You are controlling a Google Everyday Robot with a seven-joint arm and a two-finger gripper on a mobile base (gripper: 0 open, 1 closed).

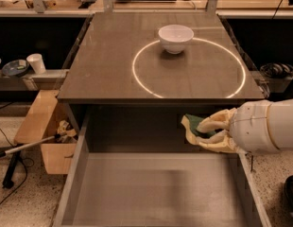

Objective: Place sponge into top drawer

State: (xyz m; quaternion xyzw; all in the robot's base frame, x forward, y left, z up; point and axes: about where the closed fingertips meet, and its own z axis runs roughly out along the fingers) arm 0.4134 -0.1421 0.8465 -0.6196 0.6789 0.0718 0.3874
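Observation:
My gripper (198, 130) reaches in from the right, its cream fingers (216, 119) shut on the sponge (195, 125), whose dark green top and yellow edge show between them. It holds the sponge just in front of the table's front edge, above the back right part of the open top drawer (156, 188). The drawer is pulled out toward the camera; its grey bottom holds nothing.
A white bowl (175, 38) stands at the back of the brown table (108, 65), on a glowing white ring (137, 74). A cardboard box (42, 126) sits on the floor at the left. A paper cup (36, 63) and a dish (12, 68) rest on a shelf at the far left.

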